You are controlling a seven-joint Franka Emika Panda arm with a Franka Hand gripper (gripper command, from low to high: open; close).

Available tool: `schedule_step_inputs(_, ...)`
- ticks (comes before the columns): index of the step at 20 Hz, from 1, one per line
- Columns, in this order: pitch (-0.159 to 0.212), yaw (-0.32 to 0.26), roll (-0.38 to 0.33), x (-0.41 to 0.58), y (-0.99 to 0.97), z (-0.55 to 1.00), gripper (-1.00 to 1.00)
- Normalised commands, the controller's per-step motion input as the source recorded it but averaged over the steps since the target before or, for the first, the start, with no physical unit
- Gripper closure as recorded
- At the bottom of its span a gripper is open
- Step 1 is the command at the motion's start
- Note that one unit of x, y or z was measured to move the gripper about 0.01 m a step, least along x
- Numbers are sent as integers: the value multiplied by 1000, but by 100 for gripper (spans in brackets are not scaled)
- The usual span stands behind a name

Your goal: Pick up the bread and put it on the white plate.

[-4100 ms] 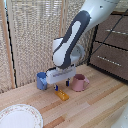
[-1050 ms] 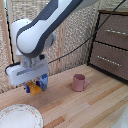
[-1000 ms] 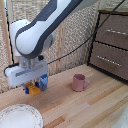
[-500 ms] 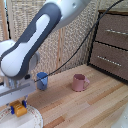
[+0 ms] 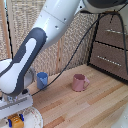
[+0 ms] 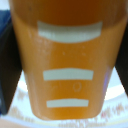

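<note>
I can't read any text, brand, number or sign in either view. The only markings I see are three pale horizontal bars on the orange face of the toast (image 6: pixel 70 65) in the wrist view, stacked one above another, the widest lying farthest from the speckled rim of the white crockery (image 6: pixel 117 107); they carry no letters. That rim shows only blurred specks, nothing legible.

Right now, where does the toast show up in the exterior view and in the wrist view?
Exterior view: the toast sits at the lower left, held between the jaws of the clamp, over the white plate.
Wrist view: the toast fills most of the frame.
Shared landmark: the white plate.
</note>
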Motion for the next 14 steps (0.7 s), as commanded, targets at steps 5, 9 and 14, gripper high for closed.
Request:
schedule_step_inputs(5, -224, 62, -88, 82, 127, 10, -100)
schedule_step_inputs(9, -8, 5, -9, 9, 21, 334, -100)
schedule_step_inputs(14, 62, 36, 4, 65, -182, 694, -100)
